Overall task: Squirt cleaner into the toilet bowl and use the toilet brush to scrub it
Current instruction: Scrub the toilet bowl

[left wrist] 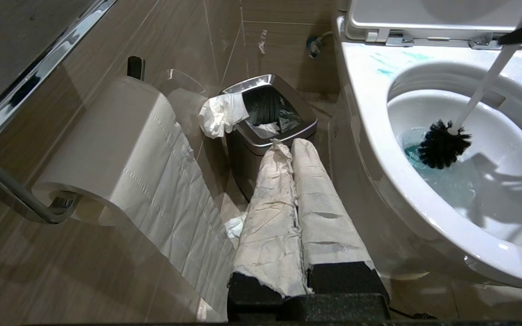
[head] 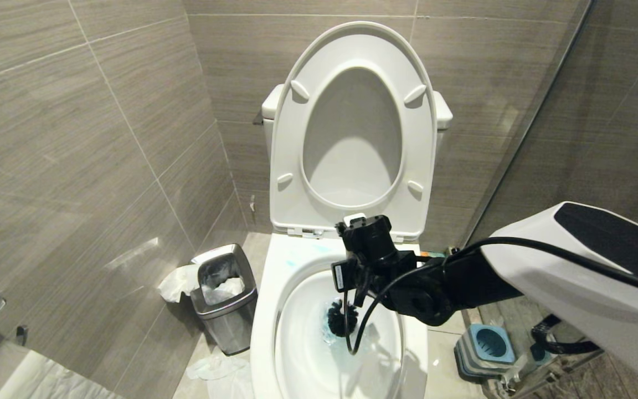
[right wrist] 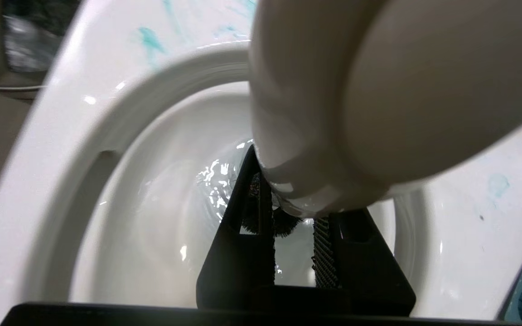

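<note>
The long white plastic toilet brush [left wrist: 442, 145] looks light and stiff, its wet handle likely slippery, so a high hold near the tip suits it. The right gripper [right wrist: 293, 226] pinches that handle; below it, the bushy black head sits in blue-tinted water of the glossy white toilet bowl [head: 274, 310].

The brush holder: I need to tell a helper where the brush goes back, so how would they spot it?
Start at the toilet bowl. On the floor on its right, opposite the steel bin, sits the brush holder. It is a squat blue-grey square block with a round blue opening.
</note>
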Robot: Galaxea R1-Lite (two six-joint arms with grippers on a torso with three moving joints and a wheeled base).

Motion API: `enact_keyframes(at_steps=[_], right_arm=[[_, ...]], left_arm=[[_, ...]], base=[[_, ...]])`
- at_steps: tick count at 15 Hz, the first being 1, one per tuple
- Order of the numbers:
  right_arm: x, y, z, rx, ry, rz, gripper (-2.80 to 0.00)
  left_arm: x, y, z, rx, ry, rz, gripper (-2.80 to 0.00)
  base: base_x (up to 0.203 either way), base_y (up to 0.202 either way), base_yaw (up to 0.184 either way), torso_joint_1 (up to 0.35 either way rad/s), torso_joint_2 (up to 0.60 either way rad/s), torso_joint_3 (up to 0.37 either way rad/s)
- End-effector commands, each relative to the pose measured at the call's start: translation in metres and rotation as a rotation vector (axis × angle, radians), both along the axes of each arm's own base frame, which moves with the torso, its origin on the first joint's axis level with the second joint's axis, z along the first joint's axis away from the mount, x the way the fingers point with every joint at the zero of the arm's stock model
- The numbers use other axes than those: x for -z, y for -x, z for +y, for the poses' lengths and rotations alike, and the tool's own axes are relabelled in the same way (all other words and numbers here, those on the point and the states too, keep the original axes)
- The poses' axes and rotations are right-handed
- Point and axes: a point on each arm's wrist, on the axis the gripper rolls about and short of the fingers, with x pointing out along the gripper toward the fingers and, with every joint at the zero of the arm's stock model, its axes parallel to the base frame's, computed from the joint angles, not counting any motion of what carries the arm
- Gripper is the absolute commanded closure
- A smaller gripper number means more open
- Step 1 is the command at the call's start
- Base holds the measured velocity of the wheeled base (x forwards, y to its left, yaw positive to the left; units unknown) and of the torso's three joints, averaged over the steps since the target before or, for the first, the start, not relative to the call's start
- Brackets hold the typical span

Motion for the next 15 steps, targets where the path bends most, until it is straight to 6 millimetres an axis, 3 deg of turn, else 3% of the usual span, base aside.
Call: enact_keyframes(at_steps=[1, 4, 7, 12, 15], right_arm=[[-0.055, 0.031, -0.013, -0.012, -0.082, -0.067, 0.00], [-0.097, 0.052, -0.028, -0.022, -0.119, -0.114, 0.00], [-0.125, 0.063, -0.037, -0.031, -0.090, -0.087, 0.00], [-0.157, 0.073, -0.045, -0.031, -0.049, -0.040, 0.00], [-0.165, 0.078, -0.041, -0.045, -0.043, -0.032, 0.00]], left_arm=[[0.001, 0.000, 0.000, 0.000, 0.000, 0.004, 0.00], [0.001, 0.000, 0.000, 0.000, 0.000, 0.005, 0.00], [0.001, 0.000, 0.000, 0.000, 0.000, 0.005, 0.00], [0.000, 0.000, 0.000, 0.000, 0.000, 0.003, 0.00], [0.001, 0.000, 0.000, 0.000, 0.000, 0.004, 0.00]], base=[[0.000, 0.000, 0.000, 0.000, 0.00, 0.000], [0.000, 0.000, 0.000, 0.000, 0.00, 0.000], [0.000, 0.000, 0.000, 0.000, 0.00, 0.000], [0.000, 0.000, 0.000, 0.000, 0.00, 0.000], [0.000, 0.000, 0.000, 0.000, 0.00, 0.000]])
